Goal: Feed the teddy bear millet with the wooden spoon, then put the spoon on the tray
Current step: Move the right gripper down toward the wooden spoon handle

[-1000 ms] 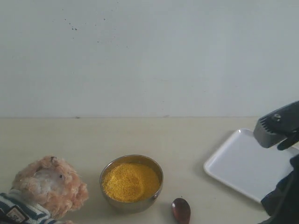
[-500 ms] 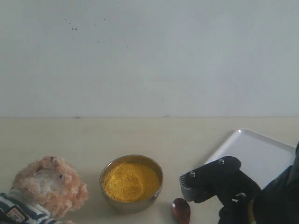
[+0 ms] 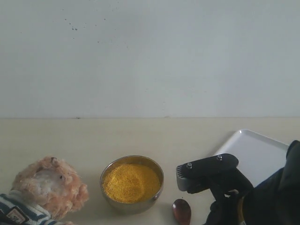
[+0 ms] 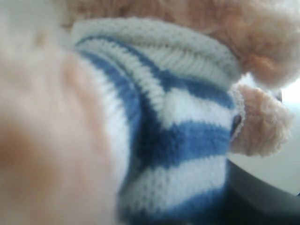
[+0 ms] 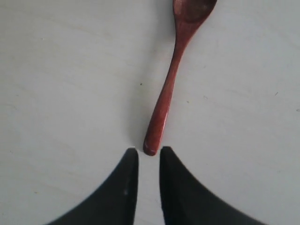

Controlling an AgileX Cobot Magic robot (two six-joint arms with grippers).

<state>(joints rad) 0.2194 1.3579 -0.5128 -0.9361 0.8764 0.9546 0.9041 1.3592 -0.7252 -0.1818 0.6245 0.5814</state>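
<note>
One wooden spoon (image 5: 169,84) (by R gripper (image 5: 148,151))

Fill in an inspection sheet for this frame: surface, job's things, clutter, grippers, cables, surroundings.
Surface: pale beige table, smooth.
Job's things: teddy bear at the exterior view's lower left; millet heaped in a steel bowl; wooden spoon flat on the table beside the bowl; tray partly hidden by the right arm.
Clutter: nothing seen.
Grippers: right gripper jaws slightly apart at the spoon's handle end; left gripper not seen.
Cables: nothing seen.
Surroundings: plain white wall, few dark specks.
</note>
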